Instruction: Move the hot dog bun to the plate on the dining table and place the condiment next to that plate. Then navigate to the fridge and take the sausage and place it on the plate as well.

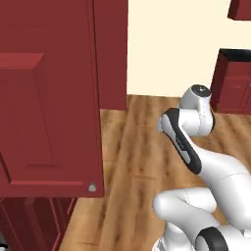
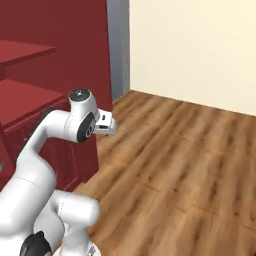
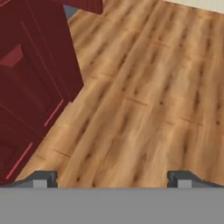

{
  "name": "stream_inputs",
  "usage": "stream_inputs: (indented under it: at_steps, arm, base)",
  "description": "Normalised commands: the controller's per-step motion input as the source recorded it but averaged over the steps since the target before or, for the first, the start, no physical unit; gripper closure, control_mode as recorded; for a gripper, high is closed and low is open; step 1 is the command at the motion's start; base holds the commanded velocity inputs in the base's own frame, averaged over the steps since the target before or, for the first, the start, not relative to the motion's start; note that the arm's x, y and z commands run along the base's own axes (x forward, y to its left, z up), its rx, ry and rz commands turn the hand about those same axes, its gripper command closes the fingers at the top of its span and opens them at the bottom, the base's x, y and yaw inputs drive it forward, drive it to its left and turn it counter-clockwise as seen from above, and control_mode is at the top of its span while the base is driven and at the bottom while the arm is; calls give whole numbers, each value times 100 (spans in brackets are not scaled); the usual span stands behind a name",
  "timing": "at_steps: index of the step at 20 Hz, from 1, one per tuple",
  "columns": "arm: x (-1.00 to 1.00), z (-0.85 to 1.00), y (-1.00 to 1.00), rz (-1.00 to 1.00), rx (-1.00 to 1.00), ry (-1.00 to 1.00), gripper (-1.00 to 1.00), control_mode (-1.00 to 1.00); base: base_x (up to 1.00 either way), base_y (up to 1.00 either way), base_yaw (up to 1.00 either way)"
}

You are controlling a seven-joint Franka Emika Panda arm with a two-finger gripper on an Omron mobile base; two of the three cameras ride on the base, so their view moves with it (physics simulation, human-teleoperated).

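My gripper is open. Its two dark fingertips stand wide apart over bare wooden floor, with nothing between them. The arm is folded back on itself, and the white hand points down beside a tall red cabinet. The hot dog bun, the plate, the dining table, the condiment and the sausage are out of view. A narrow grey upright strip stands between the red cabinet and the wall. I cannot tell whether it belongs to the fridge.
A tall dark red cabinet rises close on the left. Wooden floor stretches ahead to a cream wall. More red cabinets under a dark top stand far right.
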Motion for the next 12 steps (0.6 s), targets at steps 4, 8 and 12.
stream_inputs:
  at_steps: [4, 8, 12]
  arm:
    - [0, 0, 0, 0, 0, 0, -100, 100]
    - [0, 0, 0, 0, 0, 0, -100, 100]
    - [0, 0, 0, 0, 0, 0, -100, 100]
  base:
    - [62, -22, 67]
    - [22, -27, 72]
    - [21, -29, 73]
